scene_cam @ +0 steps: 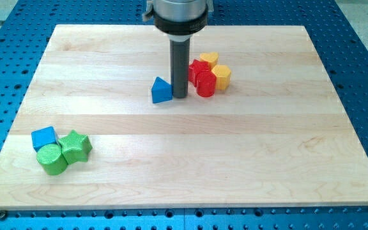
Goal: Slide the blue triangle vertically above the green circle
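Note:
The blue triangle [161, 90] lies on the wooden board [235, 147] a little above the middle, towards the view's top. My tip [179, 96] stands right beside it, touching its right side. The green circle [52, 159] lies near the board's bottom left corner, far down and left of the triangle. A blue square block [44, 138] sits just above the green circle and a green star block [75, 145] touches its right side.
To the right of my tip a tight cluster holds a red block [198, 69], a red cylinder [206, 84], a yellow block [209, 59] and a yellow hexagon block [222, 76]. Blue perforated table [363, 76] surrounds the board.

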Robot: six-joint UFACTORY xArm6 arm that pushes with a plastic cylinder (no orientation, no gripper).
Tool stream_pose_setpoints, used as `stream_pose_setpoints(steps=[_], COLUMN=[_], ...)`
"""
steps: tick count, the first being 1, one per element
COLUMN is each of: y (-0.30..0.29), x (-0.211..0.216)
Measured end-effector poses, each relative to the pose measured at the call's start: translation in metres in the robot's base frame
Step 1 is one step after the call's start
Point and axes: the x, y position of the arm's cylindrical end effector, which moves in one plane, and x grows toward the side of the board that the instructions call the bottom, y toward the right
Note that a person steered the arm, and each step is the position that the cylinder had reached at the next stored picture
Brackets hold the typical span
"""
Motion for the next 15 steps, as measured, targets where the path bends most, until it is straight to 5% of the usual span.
stream_pose_setpoints(steps=[5, 6, 8, 13, 15], y=[-0.12, -0.126, -0.139, -0.177, -0.197], x=[-0.008, -0.013, 0.059, 0.081, 0.059])
